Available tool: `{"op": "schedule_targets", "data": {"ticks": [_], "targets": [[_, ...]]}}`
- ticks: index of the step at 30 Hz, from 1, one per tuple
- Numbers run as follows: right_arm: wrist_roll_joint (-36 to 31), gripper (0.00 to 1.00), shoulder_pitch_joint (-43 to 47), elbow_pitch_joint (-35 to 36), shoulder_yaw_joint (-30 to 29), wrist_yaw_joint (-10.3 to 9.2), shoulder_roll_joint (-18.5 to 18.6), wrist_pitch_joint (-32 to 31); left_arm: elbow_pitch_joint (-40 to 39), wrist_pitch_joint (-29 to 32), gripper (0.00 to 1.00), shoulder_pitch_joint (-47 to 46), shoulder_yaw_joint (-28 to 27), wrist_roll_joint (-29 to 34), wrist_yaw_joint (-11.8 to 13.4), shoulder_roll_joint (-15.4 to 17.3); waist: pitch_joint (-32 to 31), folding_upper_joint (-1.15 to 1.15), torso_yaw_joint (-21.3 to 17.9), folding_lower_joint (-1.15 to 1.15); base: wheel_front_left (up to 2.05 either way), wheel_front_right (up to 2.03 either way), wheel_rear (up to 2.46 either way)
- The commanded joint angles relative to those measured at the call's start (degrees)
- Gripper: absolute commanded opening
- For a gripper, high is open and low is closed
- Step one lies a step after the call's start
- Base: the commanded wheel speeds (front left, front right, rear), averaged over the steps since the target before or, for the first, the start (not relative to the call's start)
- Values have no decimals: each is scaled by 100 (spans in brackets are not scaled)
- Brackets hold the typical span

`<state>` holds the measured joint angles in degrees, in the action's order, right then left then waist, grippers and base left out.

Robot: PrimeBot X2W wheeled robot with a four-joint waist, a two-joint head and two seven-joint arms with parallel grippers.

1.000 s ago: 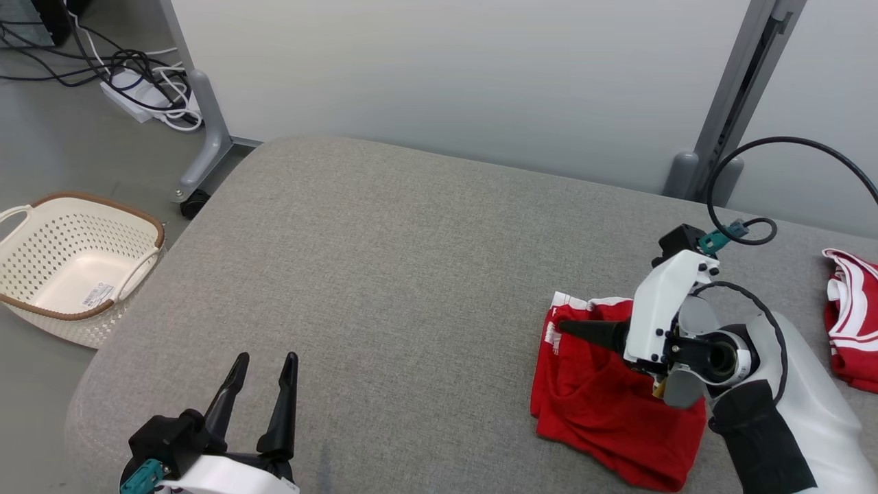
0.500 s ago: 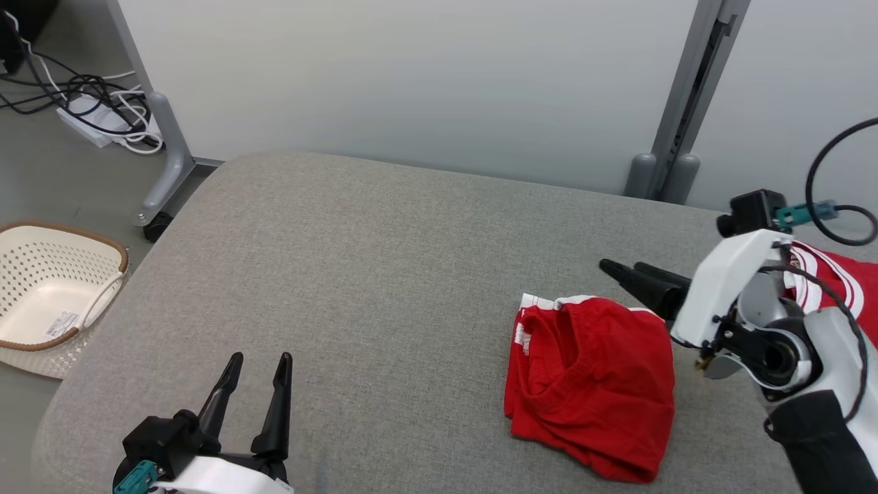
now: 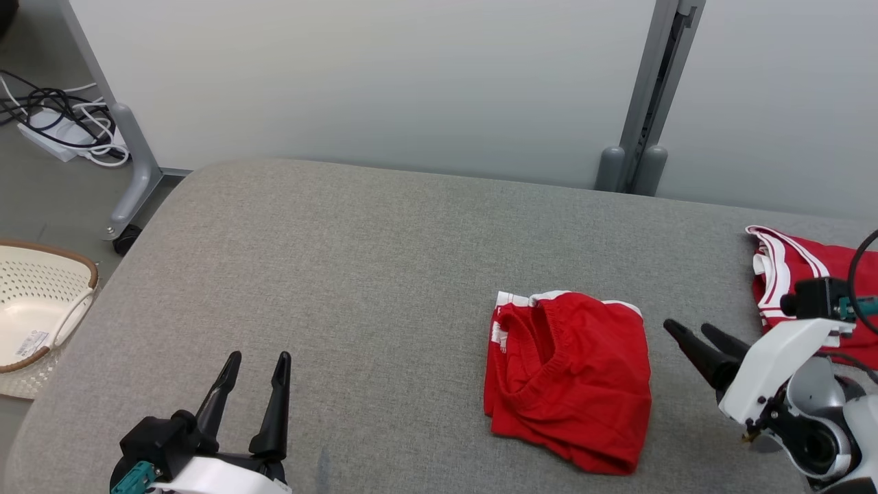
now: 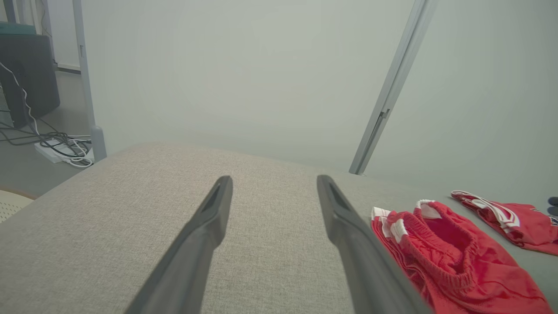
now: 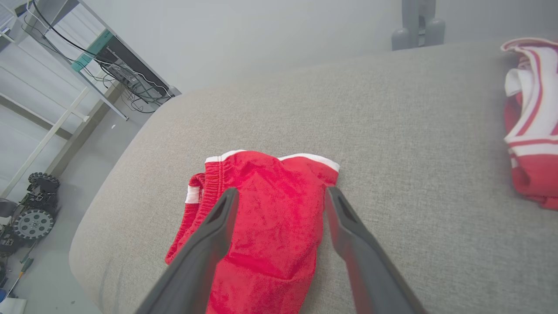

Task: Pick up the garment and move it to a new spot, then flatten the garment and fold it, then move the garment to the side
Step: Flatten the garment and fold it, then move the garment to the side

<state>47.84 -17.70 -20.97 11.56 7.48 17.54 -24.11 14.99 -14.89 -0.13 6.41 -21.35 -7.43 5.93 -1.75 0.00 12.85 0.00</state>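
Near the front edge of the grey tabletop [image 3: 343, 274], well left of the red garment [image 3: 569, 384], the left pincer [image 3: 259, 357] sits released, its fingers spread over bare cloth. Just right of the garment the right pincer [image 3: 687, 328] is released too and holds nothing, its tips pointing toward the garment but apart from it. The garment lies roughly folded, with its waistband and white trim at the far-left side. Behind and right of it lies a second red-and-white garment [image 3: 789, 274]. Far to its left, on the floor, stands a cream basket [image 3: 41, 274].

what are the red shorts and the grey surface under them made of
Red shorts: soft, matte fabric, likely polyester or cotton; it creases, with a gathered elastic waistband and white trim. Grey surface: padding under coarse woven cloth, judging by the flecked weave and rounded edges.
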Motion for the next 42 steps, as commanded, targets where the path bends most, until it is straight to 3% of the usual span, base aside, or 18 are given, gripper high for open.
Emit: {"op": "schedule_targets", "data": {"ticks": [1, 12, 21, 34, 37, 38, 39, 42], "targets": [[56, 100, 193, -46, -48, 5, -36, -33, -29, -23, 100, 31, -16, 4, -12, 39, 25, 0, -23, 0, 0, 0, 0], [7, 100, -85, -1055, -349, 5, -360, -1052, -2, -23, 100, -151, 95, -44, -13, 121, 220, 0, -24, 0, 0, 0, 0], [-261, 100, -546, -1710, -662, 5, -602, -1307, 73, -23, 100, -243, 143, -110, -13, 152, 334, 0, 280, 0, 0, 0, 0], [-232, 100, -673, -2002, -596, 5, -858, -1304, 76, -23, 100, -301, 100, -140, -13, 156, 504, 0, 471, 0, 0, 0, 0], [-213, 0, -747, -2051, -546, 5, -905, -1254, 69, -23, 100, -312, 87, -150, -13, 164, 521, 0, 465, 0, 0, 0, 0], [-199, 5, -760, -2064, -527, 5, -904, -1239, 71, -23, 100, -318, 85, -145, -13, 162, 526, 0, 462, 0, 0, 0, 0], [-184, 0, -770, -2078, -509, 5, -901, -1225, 74, -23, 100, -323, 83, -142, -13, 160, 528, 0, 460, 0, 0, 0, 0], [-121, 0, -805, -2051, -444, 5, -887, -1197, 86, -23, 100, -326, 77, -144, -13, 159, 522, 0, 446, 0, 0, 0, 0]]}}
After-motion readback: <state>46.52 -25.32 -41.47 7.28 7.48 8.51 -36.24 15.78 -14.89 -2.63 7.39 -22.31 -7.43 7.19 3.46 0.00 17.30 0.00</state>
